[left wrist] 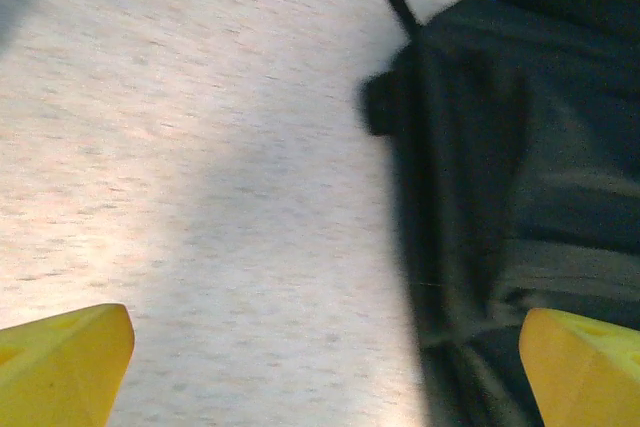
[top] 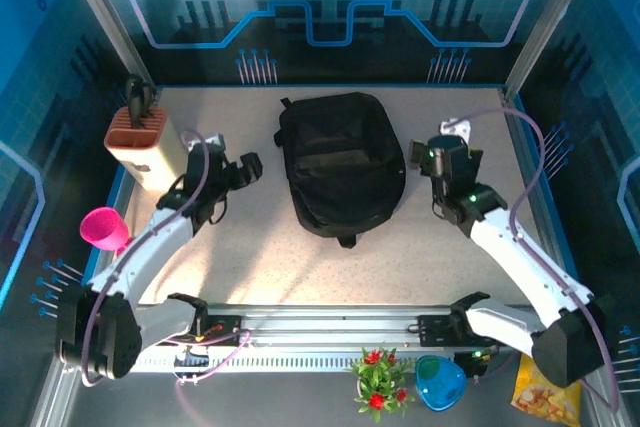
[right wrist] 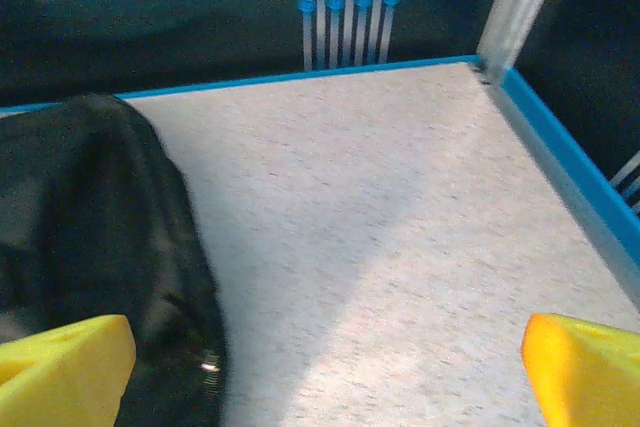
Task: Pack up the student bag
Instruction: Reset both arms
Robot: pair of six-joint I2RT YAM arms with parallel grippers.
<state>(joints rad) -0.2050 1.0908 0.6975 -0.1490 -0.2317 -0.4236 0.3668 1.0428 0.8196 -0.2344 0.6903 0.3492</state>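
Where the two arms are bolted at the near edge, a small potted plant with red flowers (top: 377, 383), a glossy blue rounded object (top: 438, 383) and a crinkled yellow snack packet (top: 546, 397) sit in front of the metal rail. A bright pink plastic cup (top: 103, 228) stands at the left border of the speckled grey table (top: 250, 267). Further in, the left gripper (top: 247, 169) sits just beside the bag's left side, its yellow fingers (left wrist: 60, 362) spread wide with nothing between them. The right gripper (top: 418, 154) is near the bag's right side, its jaws equally wide and empty. Between them the student bag (top: 340, 162), a large black soft fabric backpack, lies flat at mid-table, its small loop at the near end. At the far left stands a beige block with a ribbed brown top (top: 140, 137), holding black-handled tools.
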